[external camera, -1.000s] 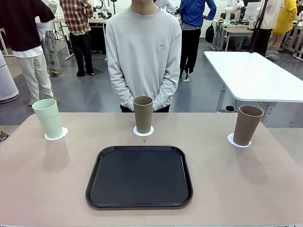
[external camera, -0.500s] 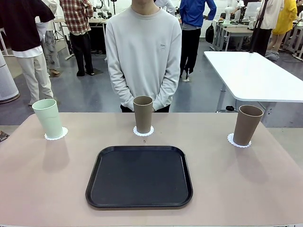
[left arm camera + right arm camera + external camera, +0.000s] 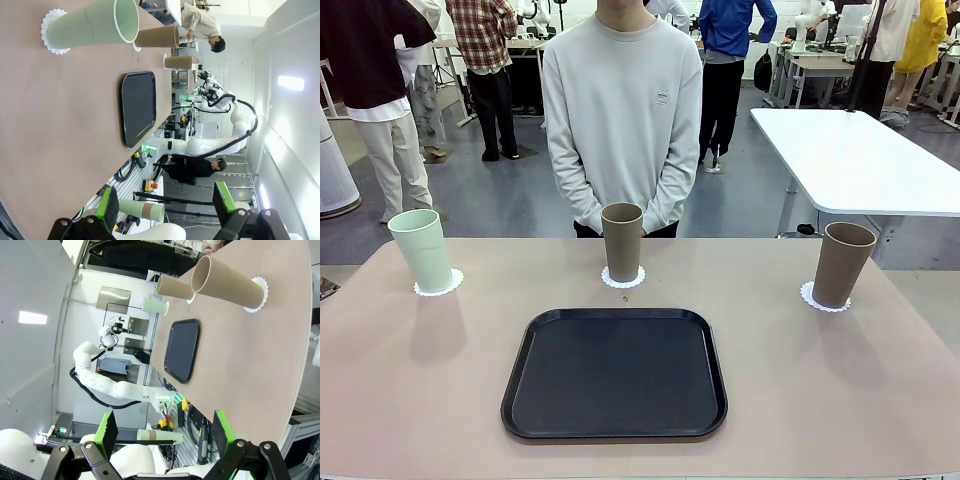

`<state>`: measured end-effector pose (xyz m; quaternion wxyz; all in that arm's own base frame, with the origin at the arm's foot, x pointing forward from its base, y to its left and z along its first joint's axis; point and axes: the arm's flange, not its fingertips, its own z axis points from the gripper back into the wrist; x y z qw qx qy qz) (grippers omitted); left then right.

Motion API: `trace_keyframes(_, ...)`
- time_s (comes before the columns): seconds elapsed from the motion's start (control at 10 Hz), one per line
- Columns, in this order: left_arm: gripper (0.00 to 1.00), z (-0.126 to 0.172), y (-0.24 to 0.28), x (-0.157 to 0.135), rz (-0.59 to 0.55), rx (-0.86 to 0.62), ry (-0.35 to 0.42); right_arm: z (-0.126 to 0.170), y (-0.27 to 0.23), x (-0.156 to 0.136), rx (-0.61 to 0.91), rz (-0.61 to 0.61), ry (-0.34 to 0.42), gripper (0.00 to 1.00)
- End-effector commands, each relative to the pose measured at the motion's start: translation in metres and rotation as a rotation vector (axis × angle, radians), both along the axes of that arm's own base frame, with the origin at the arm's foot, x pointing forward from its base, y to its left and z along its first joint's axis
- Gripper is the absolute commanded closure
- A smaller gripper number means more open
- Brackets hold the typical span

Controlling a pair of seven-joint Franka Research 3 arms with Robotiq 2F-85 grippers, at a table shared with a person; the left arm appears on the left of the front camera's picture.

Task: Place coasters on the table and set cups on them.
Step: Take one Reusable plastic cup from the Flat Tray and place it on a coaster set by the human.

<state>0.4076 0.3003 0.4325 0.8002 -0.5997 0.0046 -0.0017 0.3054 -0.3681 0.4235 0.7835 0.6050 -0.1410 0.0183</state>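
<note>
From the front, you had the job looking finished: three tall tapered matte cups stood upright along the far half of the beige-tan table [image 3: 410, 400], each on a small white scalloped paper coaster — the pale mint green cup [image 3: 421, 250] at ten o'clock from the empty black rounded-square tray [image 3: 614, 373], one brown-taupe cup [image 3: 622, 241] at twelve on its coaster [image 3: 623, 279], the other brown-taupe cup [image 3: 842, 264] at two. The person's hands were clasped behind the middle cup, away from it. I judged nothing was left to place; your next move called only for keeping the arms clear of the cups.

In the left wrist view, your left gripper [image 3: 165, 206] stood with jaws wide apart and nothing between the green pads — the mint cup lay well apart, up at eleven o'clock.

In the right wrist view, your right gripper [image 3: 165, 432] was likewise spread and empty, the nearest brown cup well apart at one o'clock.
</note>
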Motion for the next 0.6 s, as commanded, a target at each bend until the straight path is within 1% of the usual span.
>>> trace_keyframes(0.0,0.0,0.0035,-0.0013,-0.001,-0.001,0.0,0.007,0.0001,-0.0003,0.0018,0.005,-0.009,-0.01,0.0)
trace_keyframes(0.5,0.0,0.0035,-0.0013,-0.001,-0.001,0.0,0.007,0.0001,-0.0003,0.0018,0.005,-0.009,-0.01,0.0)
